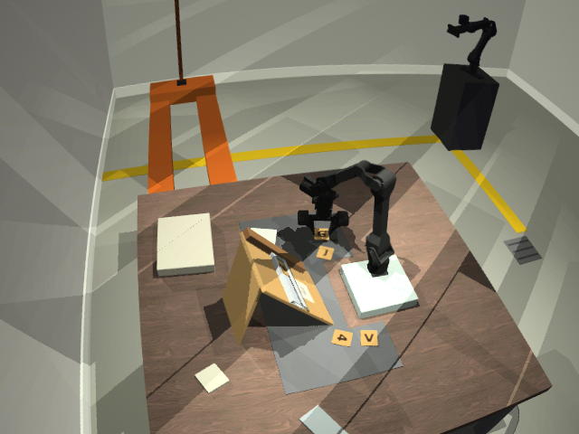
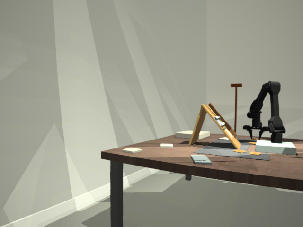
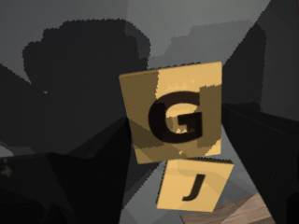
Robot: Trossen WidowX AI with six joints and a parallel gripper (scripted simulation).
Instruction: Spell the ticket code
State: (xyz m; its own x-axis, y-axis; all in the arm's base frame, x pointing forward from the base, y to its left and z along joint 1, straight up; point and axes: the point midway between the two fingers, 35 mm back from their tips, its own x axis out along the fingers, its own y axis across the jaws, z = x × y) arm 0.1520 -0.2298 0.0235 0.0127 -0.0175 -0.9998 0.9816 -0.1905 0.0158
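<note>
My gripper [image 1: 321,231] [image 2: 255,138] [image 3: 175,118] is shut on the G tile [image 1: 321,234] [image 3: 174,112], a finger on each side, apparently just above the grey mat [image 1: 322,369]. The J tile [image 1: 325,253] [image 3: 195,185] lies close beside it, not held. A V tile [image 1: 368,337] [image 2: 255,153] and a tile that looks like 4 or A [image 1: 341,337] [image 2: 239,151] lie on the mat's near part. The tilted board [image 1: 271,283] [image 2: 233,141] bears a clear rail [image 1: 293,290] [image 2: 220,122]; its contents are unclear. The pale ticket [image 1: 306,293] on the board is unreadable here.
A brown ledge [image 1: 266,245] stands along the board's far side. My arm's base sits on a pale slab [image 1: 381,291] [image 2: 275,147]. A cream box [image 1: 185,242] [image 2: 193,134], a small cream block [image 1: 212,377] and a blue-grey pad [image 1: 321,420] [image 2: 200,159] lie on the counter.
</note>
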